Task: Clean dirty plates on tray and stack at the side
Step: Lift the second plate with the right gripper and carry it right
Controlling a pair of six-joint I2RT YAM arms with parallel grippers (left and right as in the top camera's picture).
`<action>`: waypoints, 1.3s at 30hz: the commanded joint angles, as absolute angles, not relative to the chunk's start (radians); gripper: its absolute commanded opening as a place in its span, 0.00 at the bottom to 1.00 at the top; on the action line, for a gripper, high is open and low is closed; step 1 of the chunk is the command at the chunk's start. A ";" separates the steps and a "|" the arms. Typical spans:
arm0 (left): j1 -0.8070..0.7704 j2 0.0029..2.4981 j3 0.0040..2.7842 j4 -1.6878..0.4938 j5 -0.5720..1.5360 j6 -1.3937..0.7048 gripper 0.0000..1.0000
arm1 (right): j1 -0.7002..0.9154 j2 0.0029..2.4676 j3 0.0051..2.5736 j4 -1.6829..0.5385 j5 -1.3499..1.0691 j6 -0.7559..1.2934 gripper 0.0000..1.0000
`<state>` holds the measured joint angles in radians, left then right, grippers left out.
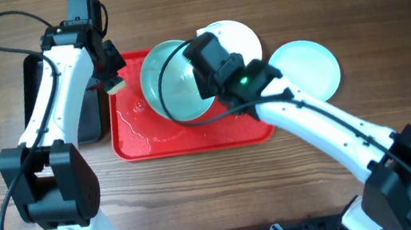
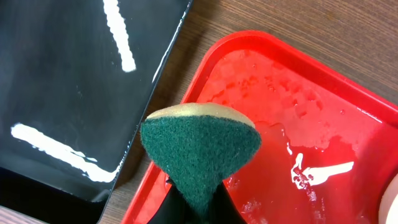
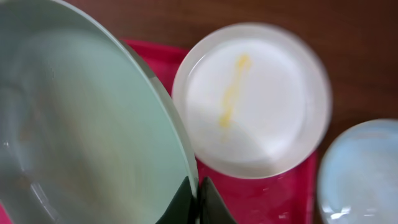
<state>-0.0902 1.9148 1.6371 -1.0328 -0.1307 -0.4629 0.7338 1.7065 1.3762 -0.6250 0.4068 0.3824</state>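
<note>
The right gripper (image 3: 198, 198) clamps the rim of a tilted mint plate (image 1: 172, 87) over the red tray (image 1: 193, 142), while the left gripper (image 1: 113, 80) pinches a green sponge (image 2: 199, 149) at the tray's 10 o'clock edge, the cream plate (image 1: 241, 36) lies at 1 o'clock, and the other mint plate (image 1: 308, 68) lies off-tray at 2 o'clock.

Wet red tray (image 1: 193, 139), tilted mint plate (image 1: 169, 88) in right pincer (image 1: 204, 91)
</note>
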 commanded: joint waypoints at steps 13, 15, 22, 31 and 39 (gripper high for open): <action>-0.086 1.908 1.640 -1.026 -0.123 -0.479 0.04 | 0.962 1.698 1.393 -0.582 1.193 0.101 0.04; -0.086 1.908 1.640 -1.026 -0.123 -0.479 0.04 | 0.983 1.698 1.393 -0.561 1.256 0.059 0.04; -0.086 1.908 1.640 -1.026 -0.123 -0.479 0.04 | 1.039 1.698 1.393 -0.424 1.378 -0.123 0.04; -0.086 1.908 1.640 -1.026 -0.123 -0.479 0.04 | 1.055 1.698 1.393 -0.253 1.415 -0.276 0.04; -0.086 1.908 1.640 -1.026 -0.123 -0.479 0.04 | 1.055 1.698 1.393 -0.239 1.415 -0.286 0.04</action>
<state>-0.0902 1.9148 1.6371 -1.0290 -0.1287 -0.4629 1.0496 1.7054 1.3762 -0.2451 1.3804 -0.2684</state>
